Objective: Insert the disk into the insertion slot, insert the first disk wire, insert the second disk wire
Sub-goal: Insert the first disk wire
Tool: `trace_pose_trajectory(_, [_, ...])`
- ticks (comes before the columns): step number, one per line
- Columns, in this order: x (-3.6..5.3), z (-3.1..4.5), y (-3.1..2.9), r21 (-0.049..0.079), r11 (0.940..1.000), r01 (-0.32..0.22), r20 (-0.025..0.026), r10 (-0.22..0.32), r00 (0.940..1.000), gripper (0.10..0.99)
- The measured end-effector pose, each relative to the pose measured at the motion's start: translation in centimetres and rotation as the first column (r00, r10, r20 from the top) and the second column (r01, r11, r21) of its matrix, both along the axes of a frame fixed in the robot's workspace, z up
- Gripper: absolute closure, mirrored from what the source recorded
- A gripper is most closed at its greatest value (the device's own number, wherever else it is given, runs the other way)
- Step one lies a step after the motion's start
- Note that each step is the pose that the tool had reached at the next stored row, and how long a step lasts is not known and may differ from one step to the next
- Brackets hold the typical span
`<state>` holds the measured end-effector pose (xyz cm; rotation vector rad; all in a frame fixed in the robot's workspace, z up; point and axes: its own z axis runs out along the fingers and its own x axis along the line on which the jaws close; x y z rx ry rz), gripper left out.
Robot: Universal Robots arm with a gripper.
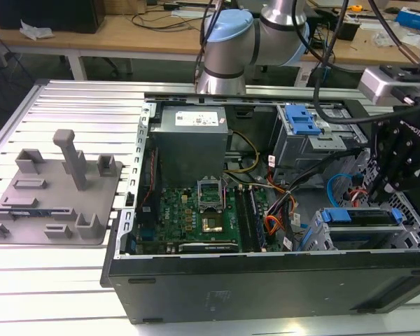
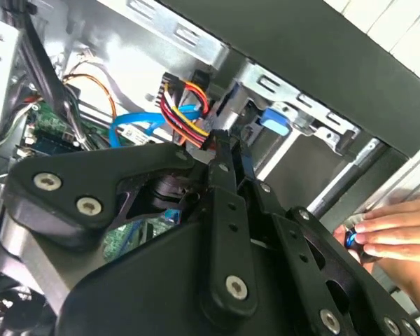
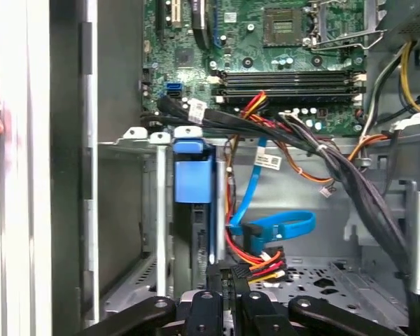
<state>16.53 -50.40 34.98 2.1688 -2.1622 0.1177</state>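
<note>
My gripper (image 3: 229,271) was clenched on the end of the red, yellow and orange wire bundle (image 3: 266,266), deep in the open computer case (image 1: 266,283). The disk (image 3: 194,178) sat edge-on in the insertion slot (image 3: 129,210) of the grey drive cage, its blue carrier facing out, just beside my fingertips. A blue data cable (image 3: 280,227) looped close by, between the cage and the bundle. The case also held the green motherboard (image 1: 196,210), the grey power supply (image 1: 192,140) and a taller blue-latched cage (image 1: 301,133). A person's hand (image 2: 395,238) rested at the case's outer edge.
</note>
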Motion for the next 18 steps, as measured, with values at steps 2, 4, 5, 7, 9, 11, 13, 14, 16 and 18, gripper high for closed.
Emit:
trace_pose_trajectory(2, [0.0,0.01,-0.4,0.002,1.0,0.0,0.0,0.0,1.0,0.918])
trace_pose_trajectory(4, [0.0,0.0,-0.67,0.005,1.0,0.0,0.0,0.0,1.0,0.918])
trace_pose_trajectory(5, [0.0,0.01,-0.72,0.007,1.0,0.001,0.0,-0.001,1.0,0.918])
trace_pose_trajectory(7, [0.0,0.01,-0.75,0.011,0.9999,0.007,0.0,-0.007,1.0,0.918])
trace_pose_trajectory(9, [-0.01,0.0,-0.76,0.014,0.9997,0.019,0.0,-0.019,0.9998,0.918])
trace_pose_trajectory(11, [-0.01,0.0,-0.87,0.016,0.9995,0.027,-0.0001,-0.027,0.9996,0.918])
trace_pose_trajectory(13, [-0.01,0.0,-0.91,0.016,0.9995,0.027,-0.0001,-0.027,0.9996,0.918])
trace_pose_trajectory(14, [-0.01,0.0,-0.91,0.016,0.9995,0.027,-0.0001,-0.027,0.9996,0.918])
trace_pose_trajectory(16, [0.0,0.0,-0.91,0.016,0.9995,0.027,-0.0001,-0.027,0.9996,0.918])
trace_pose_trajectory(18, [-0.01,0.0,-0.91,0.016,0.9995,0.027,-0.0001,-0.027,0.9996,0.918])
